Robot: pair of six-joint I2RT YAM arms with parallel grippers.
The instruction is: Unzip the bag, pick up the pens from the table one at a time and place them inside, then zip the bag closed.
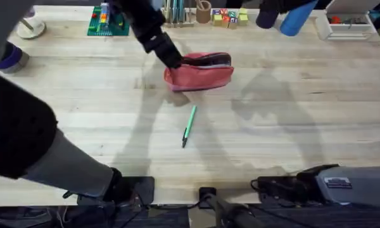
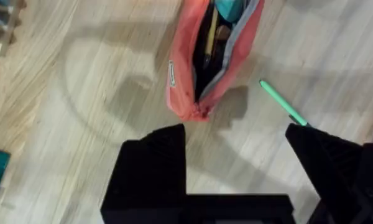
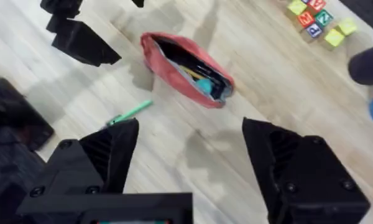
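Observation:
The salmon-pink bag point(image 1: 199, 71) lies on the table point(image 1: 291, 133) toward the back, its zipper open, with a yellow stick and a teal item showing inside point(image 2: 206, 56) point(image 3: 186, 67). A light green pen point(image 1: 189, 125) lies on the wood in front of it point(image 2: 283, 103) point(image 3: 129, 112). My left gripper point(image 1: 172, 60) hovers at the bag's left end, open, with nothing between its fingers point(image 2: 236, 134). My right gripper point(image 3: 189, 127) is open and empty, well back from the bag and pen.
Along the back edge stand a green baseplate with bricks point(image 1: 107, 22), a wooden rack of teal sticks point(image 1: 177, 12), letter blocks point(image 1: 228, 18), a blue cylinder point(image 1: 296, 19) and a white tray point(image 1: 348, 25). A purple-banded container point(image 1: 12, 58) sits at far left.

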